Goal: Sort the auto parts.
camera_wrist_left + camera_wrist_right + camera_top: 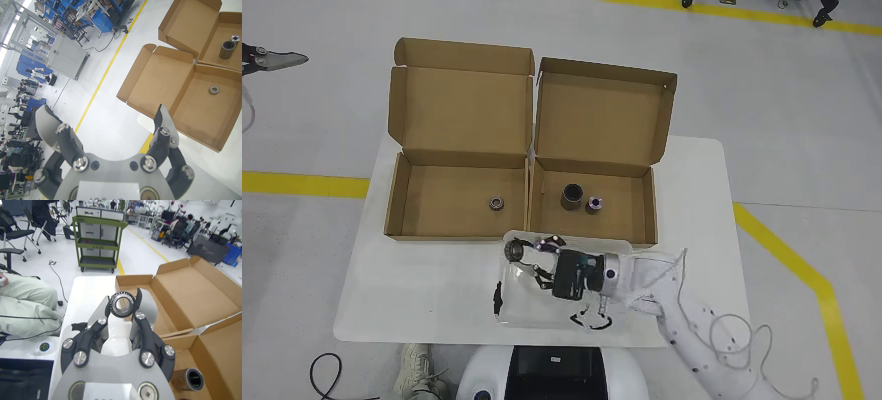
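Note:
My right gripper (122,303) is shut on a steel roller bearing (122,306), held by its outer ring above the clear plastic tray (115,341). From above, the right gripper (532,264) hovers over the tray (517,312) at the table's front, just before the two open cardboard boxes. The left box (422,200) holds one bearing (497,202). The right box (627,215) holds a dark cylinder sleeve (572,195) and a small metal bushing (593,205). My left gripper (102,111) is open and empty, up in the air off the table's left side, facing the boxes.
No parts lie in the tray. Both box lids (462,105) stand open at the back. A person's leg (24,306) is close beside the table. The sleeve (189,379) lies near my right wrist.

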Robot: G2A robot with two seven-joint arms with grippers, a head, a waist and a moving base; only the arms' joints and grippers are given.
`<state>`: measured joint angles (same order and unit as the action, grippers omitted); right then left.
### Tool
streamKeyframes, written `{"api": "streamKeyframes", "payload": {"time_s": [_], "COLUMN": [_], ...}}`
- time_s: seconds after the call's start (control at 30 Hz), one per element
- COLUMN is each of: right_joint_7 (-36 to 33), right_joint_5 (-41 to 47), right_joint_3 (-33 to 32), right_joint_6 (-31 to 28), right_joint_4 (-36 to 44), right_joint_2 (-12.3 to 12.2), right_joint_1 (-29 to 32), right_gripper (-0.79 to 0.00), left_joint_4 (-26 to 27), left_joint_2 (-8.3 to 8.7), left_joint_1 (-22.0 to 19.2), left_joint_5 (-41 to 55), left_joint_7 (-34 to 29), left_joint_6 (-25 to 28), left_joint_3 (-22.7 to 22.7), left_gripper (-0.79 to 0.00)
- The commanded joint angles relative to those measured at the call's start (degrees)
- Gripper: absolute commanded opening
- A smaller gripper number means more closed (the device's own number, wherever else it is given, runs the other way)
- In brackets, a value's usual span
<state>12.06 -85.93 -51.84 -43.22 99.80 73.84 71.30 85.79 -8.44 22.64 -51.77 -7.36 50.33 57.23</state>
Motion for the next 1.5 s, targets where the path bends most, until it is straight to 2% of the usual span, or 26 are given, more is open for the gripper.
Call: {"api": "streamKeyframes", "payload": {"time_s": [0.0,0.17,0.43,1.0,1.47], "right_joint_7": [2.7,7.0,4.9,6.5,7.5], "right_joint_5": [-0.6,0.3,5.3,13.1,13.6], "right_joint_3": [-0.2,-0.5,0.1,-0.5,-1.3], "right_joint_6": [1.7,2.4,4.8,7.9,6.4], "right_joint_4": [1.6,4.0,7.3,9.0,8.2], "right_joint_2": [0.0,0.2,1.1,3.0,3.6], "right_joint_1": [-0.2,-1.9,-6.9,-16.5,-19.7], "right_gripper": [-0.785,-0.785,-0.785,-0.785,-0.785], "left_joint_4": [0.0,0.0,0.0,0.0,0.0], "left_joint_2": [0.00,0.00,0.00,0.00,0.00], "left_joint_1": [0.0,0.0,0.0,0.0,0.0], "left_joint_5": [0.0,0.0,0.0,0.0,0.0], "left_joint_7": [0.0,0.0,0.0,0.0,0.0], "left_joint_6": [0.0,0.0,0.0,0.0,0.0], "left_joint_3": [0.0,0.0,0.0,0.0,0.0], "left_gripper": [0.000,0.000,0.000,0.000,0.000]}}
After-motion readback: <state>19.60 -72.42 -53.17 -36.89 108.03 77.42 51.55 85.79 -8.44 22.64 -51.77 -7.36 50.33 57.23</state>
